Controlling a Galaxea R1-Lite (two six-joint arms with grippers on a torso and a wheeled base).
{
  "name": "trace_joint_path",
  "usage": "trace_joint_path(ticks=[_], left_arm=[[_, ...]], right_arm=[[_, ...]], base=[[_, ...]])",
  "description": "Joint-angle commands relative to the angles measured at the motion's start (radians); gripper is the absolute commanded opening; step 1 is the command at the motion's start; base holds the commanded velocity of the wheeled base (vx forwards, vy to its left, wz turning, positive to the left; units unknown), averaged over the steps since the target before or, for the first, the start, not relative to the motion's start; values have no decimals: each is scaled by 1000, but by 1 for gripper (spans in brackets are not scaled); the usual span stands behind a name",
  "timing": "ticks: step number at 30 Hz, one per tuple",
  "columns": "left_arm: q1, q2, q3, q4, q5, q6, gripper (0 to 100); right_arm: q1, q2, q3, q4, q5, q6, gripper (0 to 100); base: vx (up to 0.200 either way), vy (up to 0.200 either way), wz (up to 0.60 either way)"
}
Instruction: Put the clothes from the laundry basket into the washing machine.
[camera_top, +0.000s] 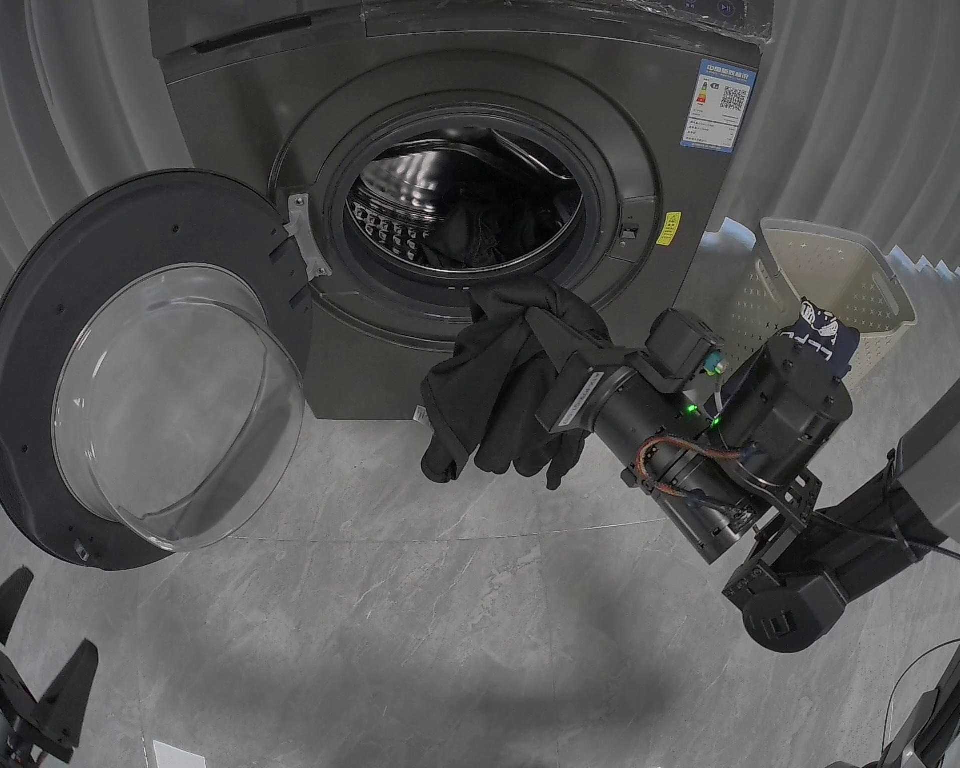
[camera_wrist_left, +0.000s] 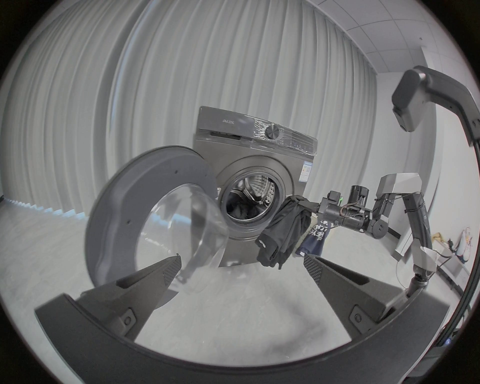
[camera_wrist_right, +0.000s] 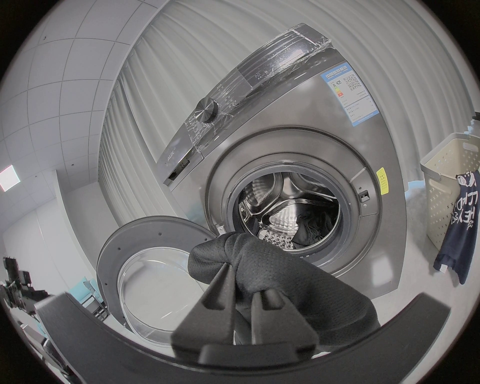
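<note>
Grey floor tiles front the washing machine (camera_top: 640, 130). Right gripper (camera_wrist_right: 246, 287) pinches a black garment (camera_top: 500, 390) at 6 o'clock of the drum opening (camera_top: 465, 205); trailing fabric could snag the rim and drop.

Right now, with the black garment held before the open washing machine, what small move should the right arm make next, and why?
Probably push the right gripper forward and up into the drum: it is shut on the black garment, which hangs below the opening, and the door stands open.

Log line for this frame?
right tool: shut on black garment | hanging before open washer | left tool: open | basket: navy shirt over rim
</note>
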Motion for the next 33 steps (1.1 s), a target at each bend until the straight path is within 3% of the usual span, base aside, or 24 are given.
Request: trace_joint_path(ticks=[1,2,3,4,7,14,17,22,25,28,33], left_arm=[[-156,683,-96,-342,-124,35,100],[-156,683,-96,-342,-124,35,100],[-225,779,-90,-419,-107,33,100],[-231,786,-89,-427,-104,35,100],[-334,947,-96,-546,-68,29,100],[-420,1209,-121,-743,-63,16,100],[-470,1319,-141,-849,-63,-27,100],[-486,1468,-190,-979,-58,-56,100],[-493,1520,-218,-1003,-55,-73,100],[-495,1553,-261,-1003,-65,-129,100],[-489,1582,-319,-1003,-66,-137,100]], right_arm=[[-5,34,-85,19,7,-2,0],[-5,34,-85,19,7,-2,0],[-6,32,-90,26,7,-1,0],[-6,32,-90,26,7,-1,0],[-9,35,-99,26,9,1,0],[-22,34,-96,26,7,4,0],[-23,34,-95,26,7,5,0],[-22,34,-85,23,5,21,0],[-22,34,-81,20,4,24,0],[-22,29,-70,20,4,22,0],[-19,28,-70,20,4,22,0]], base=[[0,0,0],[0,0,0],[0,0,0],[0,0,0],[0,0,0],[0,0,0],[0,0,0],[0,0,0],[0,0,0],[0,0,0],[0,0,0]])
